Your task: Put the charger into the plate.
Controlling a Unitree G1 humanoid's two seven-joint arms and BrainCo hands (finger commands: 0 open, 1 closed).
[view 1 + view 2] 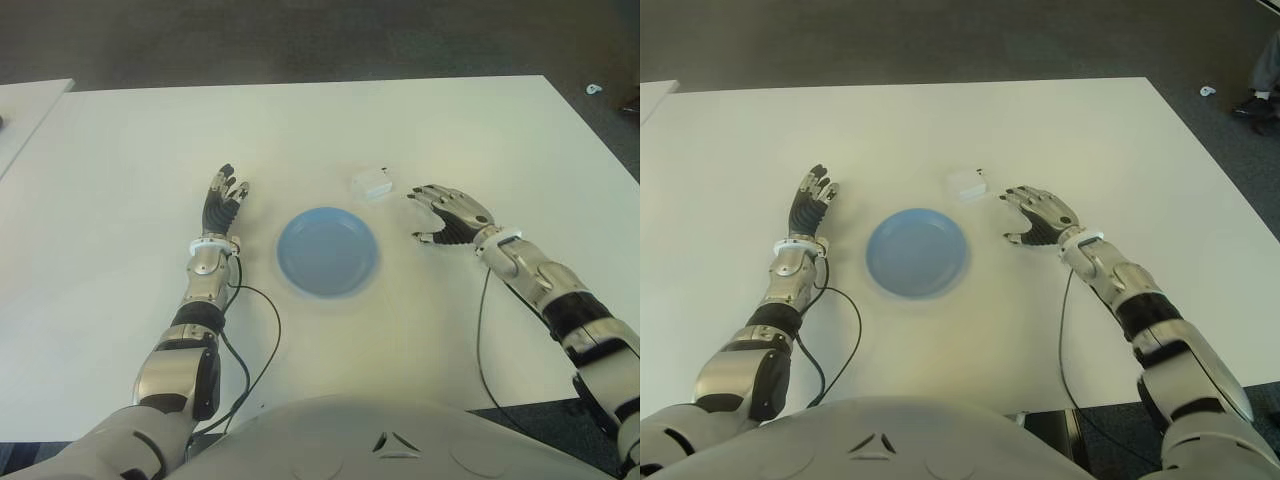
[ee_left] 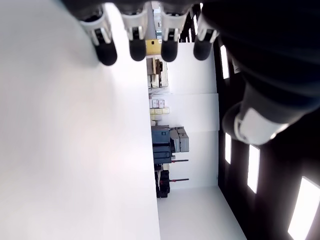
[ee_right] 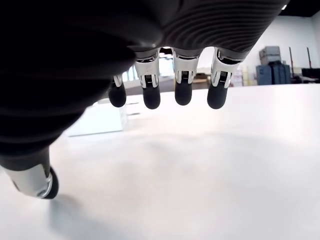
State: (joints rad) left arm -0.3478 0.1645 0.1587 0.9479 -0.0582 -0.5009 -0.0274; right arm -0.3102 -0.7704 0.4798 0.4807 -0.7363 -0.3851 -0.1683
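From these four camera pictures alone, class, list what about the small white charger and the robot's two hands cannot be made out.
- Small white charger: its prongs are too small to read in the eye views; the right wrist view shows only one side, partly behind the right hand's fingertips.
- Left hand: its wrist view cuts the palm off at the edge.
- Round blue plate: absent from both wrist views.

The left hand reaches straight forward with its fingers stretched out flat — it holds nothing. The right hand is turned inward, palm down, its fingers a little bent and loose — nothing in it either. Both arms stretch forward, and a thin black cable runs along each.
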